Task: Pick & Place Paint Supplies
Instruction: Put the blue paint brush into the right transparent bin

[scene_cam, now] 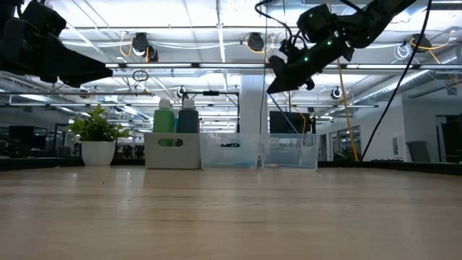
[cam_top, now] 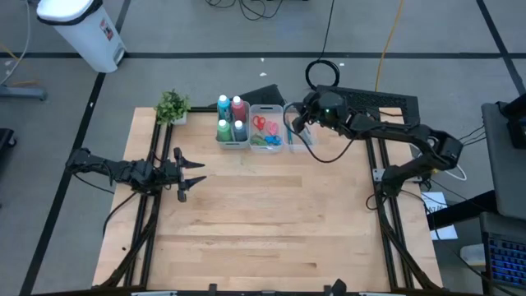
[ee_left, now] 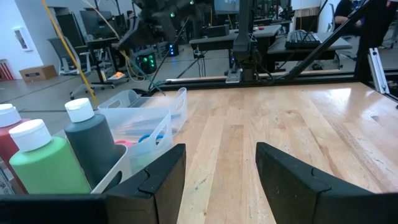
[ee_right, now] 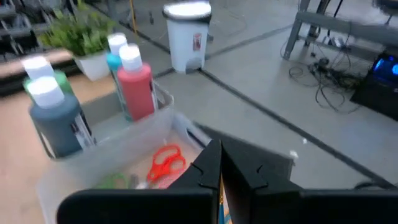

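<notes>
Two grippers: left gripper (cam_top: 191,174) jaws apart, empty; right gripper (cam_top: 297,122) jaws together.

4 paint bottles (cam_top: 231,119), 3 bins (cam_top: 266,140), 1 plant (cam_top: 173,105)

You're working under even, bright overhead light: in the low view the ceiling light strips (scene_cam: 216,32) glare white while the right arm (scene_cam: 317,43) and left arm (scene_cam: 43,50) show as dark silhouettes against them. From above, the wooden table (cam_top: 263,214) is evenly lit, with only soft, faint shadows. Your right wrist view is smeared with blur, the red scissors (ee_right: 166,163) and paint bottles (ee_right: 134,84) soft-edged, while the left wrist view shows its near green bottle (ee_left: 43,165) fairly crisp and the room behind hazy.
</notes>
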Robot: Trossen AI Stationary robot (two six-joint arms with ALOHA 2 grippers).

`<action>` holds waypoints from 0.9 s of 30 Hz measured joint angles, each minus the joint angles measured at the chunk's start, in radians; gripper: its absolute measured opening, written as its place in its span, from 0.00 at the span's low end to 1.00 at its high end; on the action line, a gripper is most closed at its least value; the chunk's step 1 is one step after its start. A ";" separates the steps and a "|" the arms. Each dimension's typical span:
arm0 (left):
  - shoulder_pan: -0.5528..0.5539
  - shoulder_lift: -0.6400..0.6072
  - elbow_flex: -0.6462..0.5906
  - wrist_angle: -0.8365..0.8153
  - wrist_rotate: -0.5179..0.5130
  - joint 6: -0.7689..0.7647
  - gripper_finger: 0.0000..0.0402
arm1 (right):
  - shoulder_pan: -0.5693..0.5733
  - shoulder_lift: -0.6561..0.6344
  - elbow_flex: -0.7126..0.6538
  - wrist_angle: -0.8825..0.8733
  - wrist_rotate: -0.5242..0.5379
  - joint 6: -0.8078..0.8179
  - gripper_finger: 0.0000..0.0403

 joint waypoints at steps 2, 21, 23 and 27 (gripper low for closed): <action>0.000 0.000 0.000 0.000 0.000 0.000 0.50 | -0.001 0.011 -0.001 -0.014 0.000 0.000 0.00; 0.000 0.000 0.000 0.000 0.000 0.000 0.50 | -0.009 0.110 -0.001 -0.032 0.000 0.050 0.00; 0.000 0.000 0.000 0.000 0.000 0.000 0.50 | -0.013 0.109 -0.001 -0.028 0.000 0.052 0.00; 0.000 0.000 0.000 0.000 0.000 0.000 0.50 | -0.016 0.109 -0.025 -0.006 0.000 0.070 0.00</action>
